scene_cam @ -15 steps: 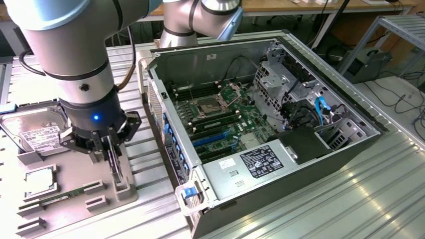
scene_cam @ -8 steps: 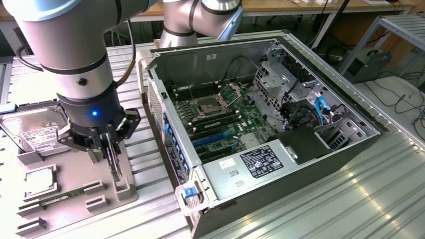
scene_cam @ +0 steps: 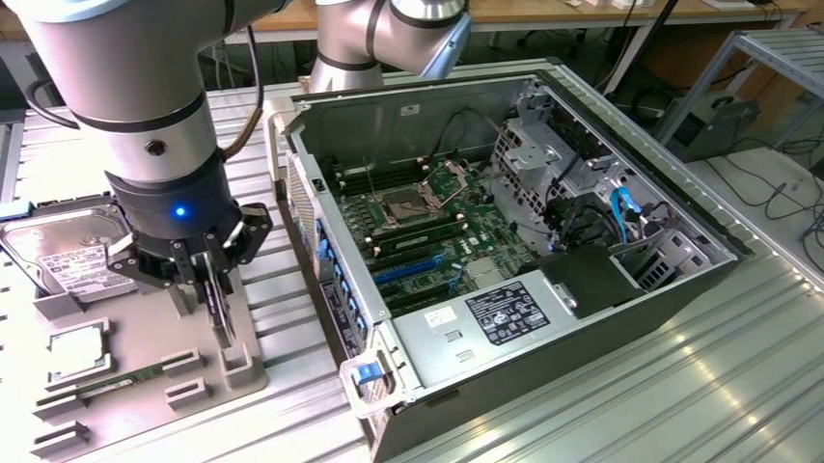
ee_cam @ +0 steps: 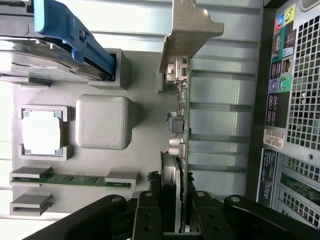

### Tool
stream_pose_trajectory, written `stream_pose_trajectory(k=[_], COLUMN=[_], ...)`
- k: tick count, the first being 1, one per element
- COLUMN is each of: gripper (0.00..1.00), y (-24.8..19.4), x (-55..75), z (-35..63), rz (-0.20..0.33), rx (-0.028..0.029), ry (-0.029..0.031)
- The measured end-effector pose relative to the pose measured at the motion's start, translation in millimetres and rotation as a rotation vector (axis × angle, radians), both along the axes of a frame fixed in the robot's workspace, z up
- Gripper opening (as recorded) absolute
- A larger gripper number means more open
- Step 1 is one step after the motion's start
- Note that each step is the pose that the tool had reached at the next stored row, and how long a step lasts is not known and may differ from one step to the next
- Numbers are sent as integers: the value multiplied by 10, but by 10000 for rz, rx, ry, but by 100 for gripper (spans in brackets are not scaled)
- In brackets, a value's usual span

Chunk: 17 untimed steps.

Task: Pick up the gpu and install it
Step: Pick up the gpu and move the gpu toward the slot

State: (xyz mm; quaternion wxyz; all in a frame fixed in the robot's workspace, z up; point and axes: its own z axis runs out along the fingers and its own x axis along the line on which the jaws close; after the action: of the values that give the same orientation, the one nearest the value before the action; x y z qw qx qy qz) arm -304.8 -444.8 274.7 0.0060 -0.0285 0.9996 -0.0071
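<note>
Clamped on the gpu (scene_cam: 224,320), the gripper (scene_cam: 208,287) sits at the lower left of the exterior view, above the grey tray (scene_cam: 142,328). From my seat the card shows edge-on there, a thin dark strip running from the fingers toward the bottom of the frame.

On the wrist view a finger (ee_cam: 150,217) lies against each face. The card's long axis runs straight away from the fingers, with the pale metal bracket (ee_cam: 192,35) at the far end. Its silver cooler (ee_cam: 170,175) is on the face turned toward the other tray parts. I cannot tell whether the card's lower edge touches the tray or hangs just off it. The card runs along the tray side nearest the computer case (scene_cam: 386,125).

The tray holds a hard drive (scene_cam: 65,256) at the far left of the exterior view. Below it in the frame a processor chip (scene_cam: 77,349) sits in a square holder. Lower still a green memory stick (scene_cam: 123,381) lies between two clips.

The case fills the centre and right of that view, open side up. Inside I see the motherboard (scene_cam: 431,227) with blue slots (scene_cam: 419,268), a silver box (scene_cam: 505,313) with a black label toward the lower right, and blue cables (scene_cam: 624,212) at the right. Its port panel (ee_cam: 280,75) faces the tray.
</note>
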Motion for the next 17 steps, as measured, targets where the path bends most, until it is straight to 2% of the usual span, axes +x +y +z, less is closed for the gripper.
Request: stream_pose_trajectory(k=[17], gripper=[28], y=[0], x=[5], z=[207], rz=[0], rx=[1], ry=[0])
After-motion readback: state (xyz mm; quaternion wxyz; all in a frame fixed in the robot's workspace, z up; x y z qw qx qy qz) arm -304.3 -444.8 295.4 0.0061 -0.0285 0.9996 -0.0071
